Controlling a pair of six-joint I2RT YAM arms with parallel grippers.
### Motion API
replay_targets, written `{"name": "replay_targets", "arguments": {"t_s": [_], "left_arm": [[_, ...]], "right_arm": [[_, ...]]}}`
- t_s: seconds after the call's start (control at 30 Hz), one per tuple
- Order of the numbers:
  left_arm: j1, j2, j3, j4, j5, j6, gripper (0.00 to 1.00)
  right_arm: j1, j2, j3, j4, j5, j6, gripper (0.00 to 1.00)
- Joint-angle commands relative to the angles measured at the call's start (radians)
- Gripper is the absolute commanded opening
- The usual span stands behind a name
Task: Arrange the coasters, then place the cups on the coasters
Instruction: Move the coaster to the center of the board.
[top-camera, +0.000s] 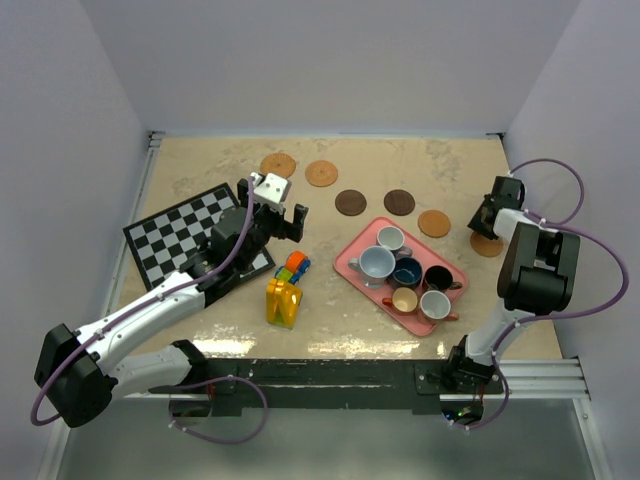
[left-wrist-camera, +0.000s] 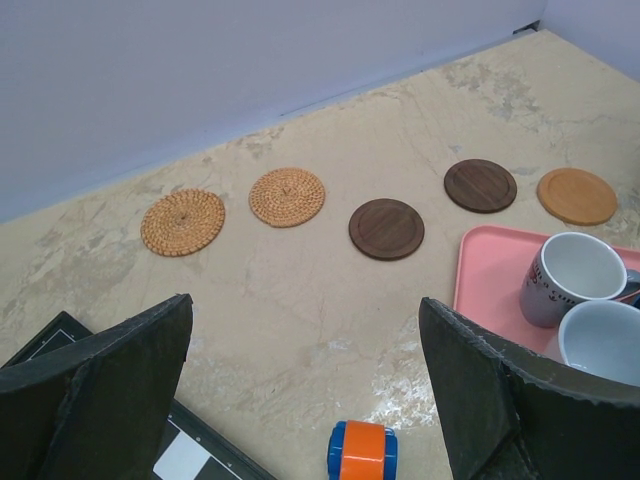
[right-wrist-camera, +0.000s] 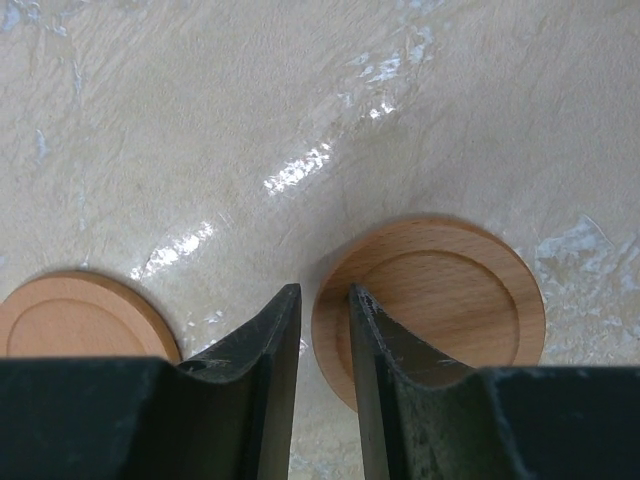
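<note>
Marbled desk (top-camera: 400, 160): five coasters (top-camera: 351, 203) in a far row, cups (top-camera: 409, 271) crowded on a pink tray (top-camera: 350, 262).
Left end effector (left-wrist-camera: 305, 370) hangs released over a checkerboard (top-camera: 175, 235); right end effector (right-wrist-camera: 325, 300) is nearly clenched astride the sixth coaster (right-wrist-camera: 440, 290), grasp unclear.

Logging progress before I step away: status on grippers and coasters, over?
Left gripper open, near checkerboard. Right gripper narrow, straddling rim of tan coaster; grip unclear. Six cups on tray. Nothing blocking.

This is a robot lab cell: plain pale walls (top-camera: 330, 60) box in a marbled table (top-camera: 420, 165), two cabled arms (top-camera: 150, 312) are bolted to a metal rail (top-camera: 545, 375) at its near edge, and mixed props lie about, a chessboard mat (top-camera: 175, 235), toy blocks (top-camera: 285, 297), a pink tray (top-camera: 353, 251) of cups (top-camera: 375, 263).
</note>
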Motion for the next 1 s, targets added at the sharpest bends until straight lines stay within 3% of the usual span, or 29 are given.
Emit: {"name": "replay_targets", "arguments": {"t_s": [0.0, 0.97], "left_arm": [[-0.005, 0.003, -0.009, 0.058, -0.011, 0.005, 1.00], [-0.005, 0.017, -0.023, 0.070, -0.030, 0.000, 1.00]], "right_arm": [[0.000, -0.040, -0.011, 0.039, -0.014, 0.023, 0.29], [-0.001, -0.169, -0.049, 0.048, 0.021, 0.022, 0.32]]}}
